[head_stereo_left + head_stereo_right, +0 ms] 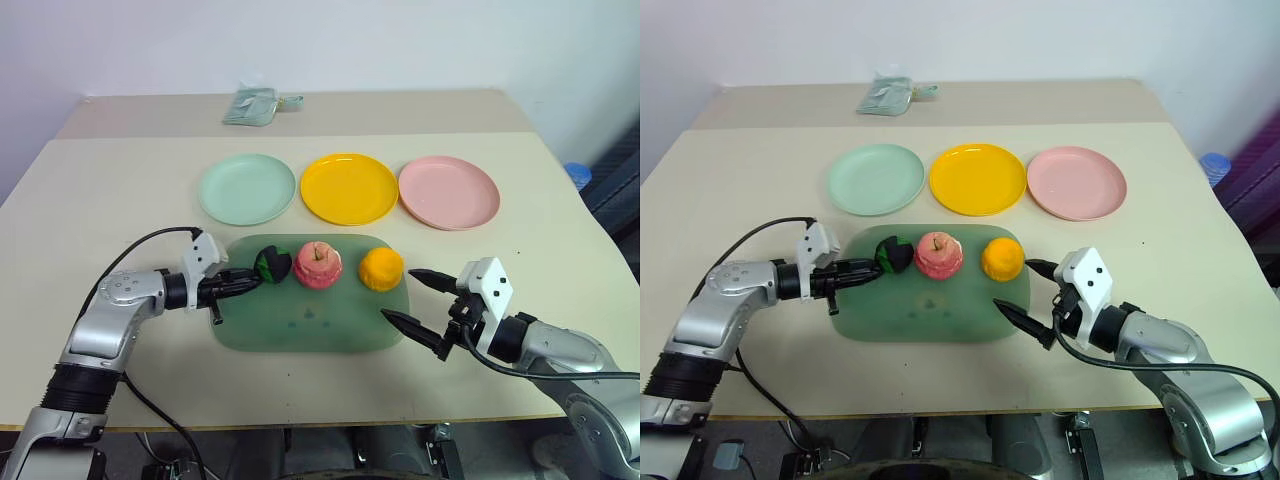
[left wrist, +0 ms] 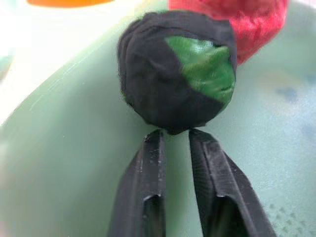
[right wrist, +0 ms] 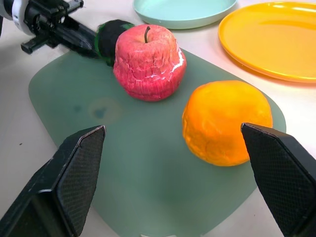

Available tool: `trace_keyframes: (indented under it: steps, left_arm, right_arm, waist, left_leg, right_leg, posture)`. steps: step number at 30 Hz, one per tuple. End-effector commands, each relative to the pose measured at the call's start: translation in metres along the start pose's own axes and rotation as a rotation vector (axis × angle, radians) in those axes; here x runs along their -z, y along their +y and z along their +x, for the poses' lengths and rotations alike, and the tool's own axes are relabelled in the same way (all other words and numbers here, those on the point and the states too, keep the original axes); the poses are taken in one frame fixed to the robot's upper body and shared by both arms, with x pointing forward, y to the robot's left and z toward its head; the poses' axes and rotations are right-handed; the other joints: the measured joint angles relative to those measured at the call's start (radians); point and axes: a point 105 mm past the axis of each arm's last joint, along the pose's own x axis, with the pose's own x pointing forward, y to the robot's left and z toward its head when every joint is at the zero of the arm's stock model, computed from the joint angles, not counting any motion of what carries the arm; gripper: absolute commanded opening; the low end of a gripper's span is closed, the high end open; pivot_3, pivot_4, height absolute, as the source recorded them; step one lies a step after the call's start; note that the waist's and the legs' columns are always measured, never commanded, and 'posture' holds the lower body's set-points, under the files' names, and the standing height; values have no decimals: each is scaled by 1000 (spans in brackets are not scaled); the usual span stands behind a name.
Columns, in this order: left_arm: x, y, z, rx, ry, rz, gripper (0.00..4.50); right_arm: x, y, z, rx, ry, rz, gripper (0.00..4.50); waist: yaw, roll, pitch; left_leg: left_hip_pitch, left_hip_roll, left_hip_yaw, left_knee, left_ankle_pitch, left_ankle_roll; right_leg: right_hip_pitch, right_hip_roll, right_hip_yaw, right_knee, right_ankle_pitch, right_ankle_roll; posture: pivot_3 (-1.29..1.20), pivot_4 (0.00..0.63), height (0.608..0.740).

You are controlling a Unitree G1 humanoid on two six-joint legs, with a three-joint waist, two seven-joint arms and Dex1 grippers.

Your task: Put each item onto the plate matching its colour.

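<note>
black left pincer (image 2: 173, 143) closed, tips at green-black fruit (image 2: 177, 69) | right pincer (image 1: 425, 305) wide, level

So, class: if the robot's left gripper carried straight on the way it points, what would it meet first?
The green-and-black fruit, directly ahead of the shut left gripper; the fingertips look at or against it already.

Both eye views look forward and down from head height over the whole table (image 1: 560, 380), sharing the three plates along the upper middle and the mat (image 1: 310, 320) at centre. The left wrist view sits very close behind the green lump (image 2: 177, 74), facing it along the mat. The right wrist view looks across the mat from low and near, with orange (image 3: 227, 123) and apple (image 3: 148, 61) in its middle.
</note>
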Motion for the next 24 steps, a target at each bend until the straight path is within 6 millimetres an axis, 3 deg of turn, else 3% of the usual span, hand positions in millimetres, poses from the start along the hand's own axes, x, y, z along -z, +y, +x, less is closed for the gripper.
trace_keyframes:
  steps: [1,4,10,16,21,24]
  left_arm:
    - [-14,6,-15,-22,-40,-9,661]
    - [-16,5,-22,-7,-23,-13,1455]
    - [-35,1,-19,21,-78,-2,4455]
    - [-34,-3,4,58,-42,44,4455]
    - [-31,4,26,18,-44,71,4455]
    - [-25,5,29,16,-46,76,4455]
  right_arm:
    - [-9,3,1,-10,-37,-33,4500]
    - [-9,2,2,-10,-40,-36,4500]
    - [-15,4,4,-19,-62,-46,4500]
    - [-17,6,7,-24,-73,-49,4500]
    - [-16,8,8,-23,-76,-45,4500]
    - [-16,9,8,-19,-77,-44,4500]
  waist:
    - [0,0,0]
    - [-1,0,0]
    - [2,0,0]
    - [2,0,0]
    - [2,0,0]
    - [-3,0,0]
  left_leg:
    - [0,0,0,0,0,0]
    - [0,0,0,0,0,0]
    - [0,0,0,0,0,0]
    - [0,0,0,0,0,0]
    - [0,-2,0,0,0,0]
    - [0,-2,0,0,0,0]
  right_leg:
    - [0,0,0,0,0,0]
    - [0,0,0,0,0,0]
    - [0,0,0,0,0,0]
    - [0,0,0,0,0,0]
    - [0,0,0,0,0,0]
    - [0,0,0,0,0,0]
  posture:
    - [0,150,740]
    - [0,150,740]
    - [0,150,740]
    - [0,150,740]
    - [0,150,740]
    - [0,150,740]
